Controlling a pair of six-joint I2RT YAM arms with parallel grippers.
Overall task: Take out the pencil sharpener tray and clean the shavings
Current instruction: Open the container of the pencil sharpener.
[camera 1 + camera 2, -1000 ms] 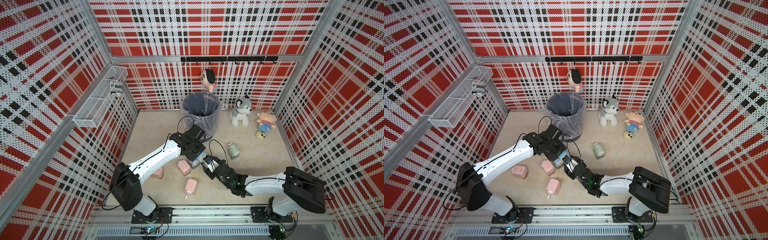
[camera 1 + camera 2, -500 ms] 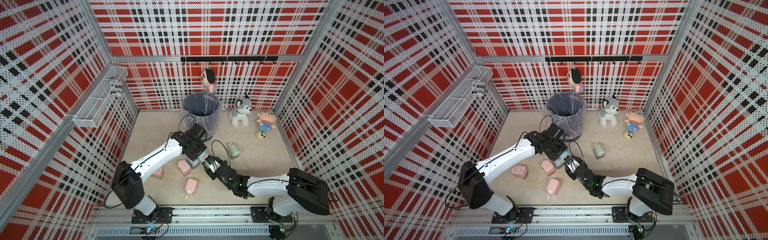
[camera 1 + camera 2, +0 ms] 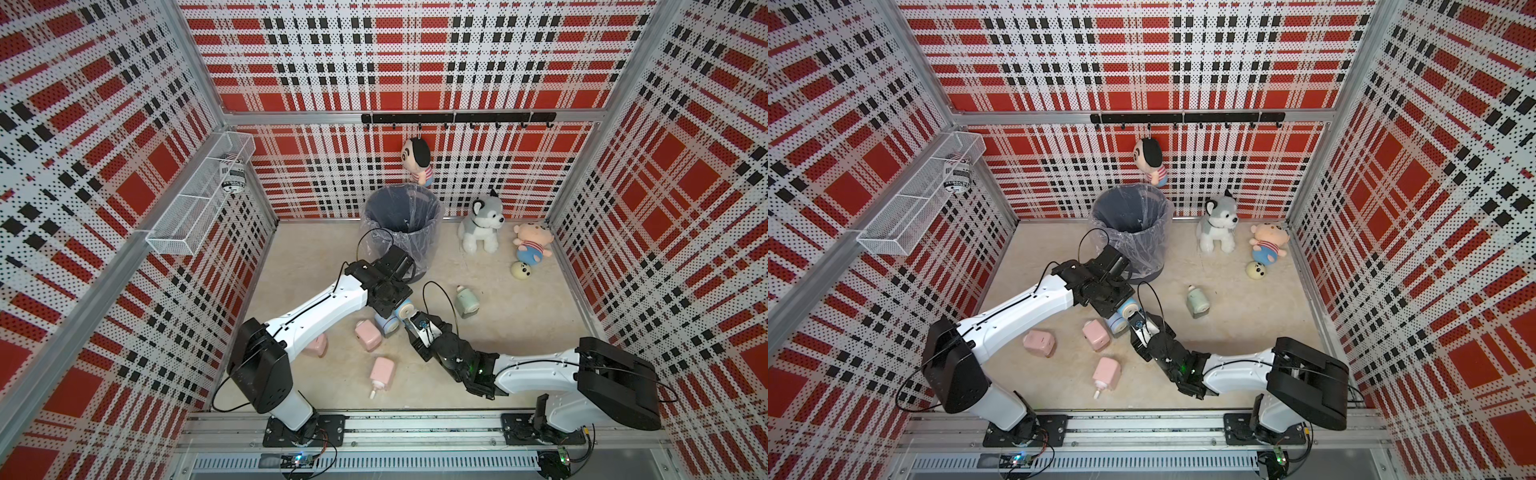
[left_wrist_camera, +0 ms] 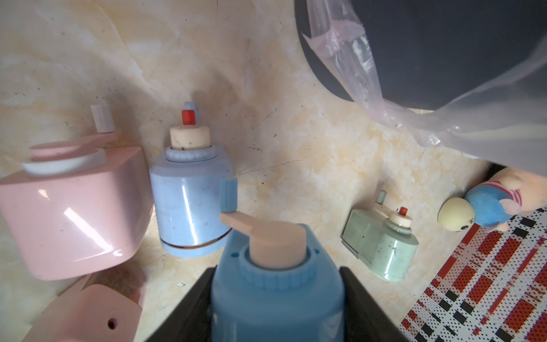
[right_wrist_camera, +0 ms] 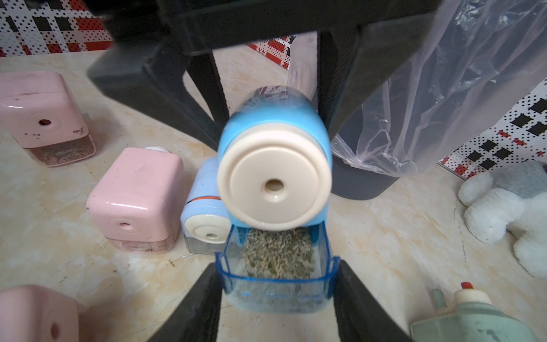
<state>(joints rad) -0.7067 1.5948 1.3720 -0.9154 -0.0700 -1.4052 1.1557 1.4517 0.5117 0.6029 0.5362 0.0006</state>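
Observation:
A blue pencil sharpener (image 5: 273,177) with a cream front is held above the table, my left gripper (image 4: 276,275) shut on its body (image 4: 276,299). Its clear blue tray (image 5: 275,284) sticks partly out below the front, heaped with grey-green shavings (image 5: 276,254). My right gripper (image 5: 275,266) is shut on the tray's sides. In both top views the two grippers meet at the sharpener (image 3: 406,309) (image 3: 1128,309), just in front of the lined grey bin (image 3: 401,224) (image 3: 1129,216).
On the table stand a pale blue sharpener (image 5: 204,213), three pink ones (image 3: 368,336) (image 3: 316,345) (image 3: 382,372) and a green one (image 3: 465,302). Plush toys (image 3: 482,224) (image 3: 532,243) sit at the back right. A wire basket (image 3: 199,199) hangs on the left wall.
The right arm has shifted very slightly. Both grippers keep their holds on the sharpener and the tray.

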